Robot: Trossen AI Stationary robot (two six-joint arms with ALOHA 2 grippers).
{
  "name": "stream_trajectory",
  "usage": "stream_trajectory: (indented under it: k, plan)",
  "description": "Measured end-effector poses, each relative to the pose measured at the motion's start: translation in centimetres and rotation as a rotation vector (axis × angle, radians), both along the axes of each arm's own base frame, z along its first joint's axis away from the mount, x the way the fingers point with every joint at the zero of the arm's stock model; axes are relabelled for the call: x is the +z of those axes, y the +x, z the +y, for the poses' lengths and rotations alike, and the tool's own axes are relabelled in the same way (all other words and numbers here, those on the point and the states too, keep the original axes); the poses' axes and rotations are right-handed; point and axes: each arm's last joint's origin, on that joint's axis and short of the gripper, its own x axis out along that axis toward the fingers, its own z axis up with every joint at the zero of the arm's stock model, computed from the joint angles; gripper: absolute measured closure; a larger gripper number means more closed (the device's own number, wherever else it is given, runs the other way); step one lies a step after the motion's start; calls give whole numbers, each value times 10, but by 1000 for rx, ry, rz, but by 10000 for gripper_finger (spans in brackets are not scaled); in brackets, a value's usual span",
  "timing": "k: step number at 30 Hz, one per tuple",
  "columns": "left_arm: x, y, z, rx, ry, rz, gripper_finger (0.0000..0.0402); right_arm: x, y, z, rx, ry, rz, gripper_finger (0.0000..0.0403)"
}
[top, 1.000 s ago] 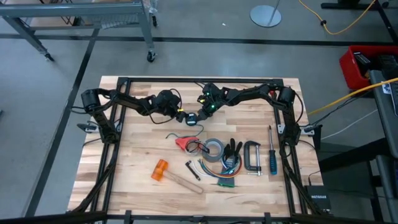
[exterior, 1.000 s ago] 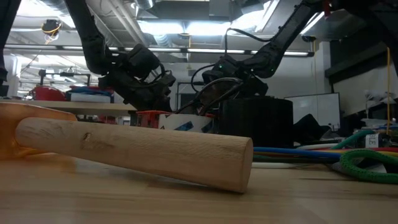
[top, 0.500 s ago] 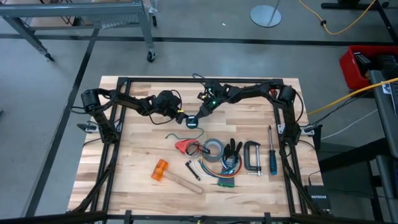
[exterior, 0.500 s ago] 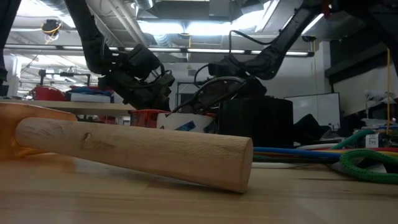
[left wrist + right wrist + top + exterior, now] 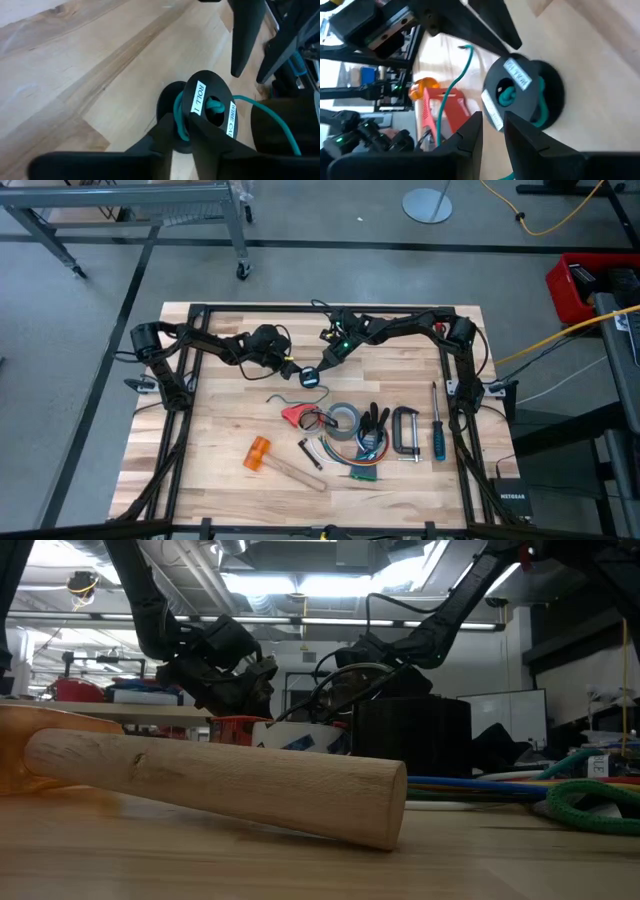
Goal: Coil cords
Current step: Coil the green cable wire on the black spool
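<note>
A small black spool [image 5: 309,377] is above the table's far middle with a thin teal-green cord [image 5: 178,116] wound in its groove. The cord's free length [image 5: 283,394] trails over the wood toward the near left. My left gripper [image 5: 182,132] reaches the spool's rim from the left, its fingers a narrow gap apart around the wound cord. My right gripper [image 5: 492,127] comes in from the right and stands open, its fingertips just short of the spool [image 5: 522,95]. My left gripper has a fingertip [image 5: 165,131] on either side of the wound cord at the spool's near rim [image 5: 181,142], coming slanting down from the table's left. I cannot tell whether the fingers hold the cord or the spool. The spool is held tilted above the table.
Toward the near edge lie a red clamp [image 5: 295,413], a tape roll [image 5: 343,420], pliers [image 5: 375,425], a C-clamp [image 5: 405,430], a screwdriver [image 5: 437,432], coloured wires [image 5: 357,468] and an orange-headed hammer [image 5: 268,456]. The table's left part is bare wood.
My right gripper has turned a little at its wrist beside the spool. The spool has shifted a little toward the near edge and tilted.
</note>
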Motion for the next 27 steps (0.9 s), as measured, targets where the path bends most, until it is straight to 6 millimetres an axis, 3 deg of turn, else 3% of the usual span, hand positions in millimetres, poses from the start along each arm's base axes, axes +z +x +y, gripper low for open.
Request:
stream_trajectory:
  k: [6, 10, 18, 27]
  plan:
    - [-1, -2, 1, 11, -69, 2, 289, 0, 0, -1, -19, -23, 7, 322]
    - [-1, 1, -7, -45, -100, -11, 269, -1, 1, -1, -26, -30, 12, 322]
    - [0, 6, -17, -82, -95, -12, 278, -2, 6, 9, -46, -114, 36, 322]
    - [0, 7, -14, -28, -46, -16, 320, -3, 11, 20, -32, -149, 39, 322]
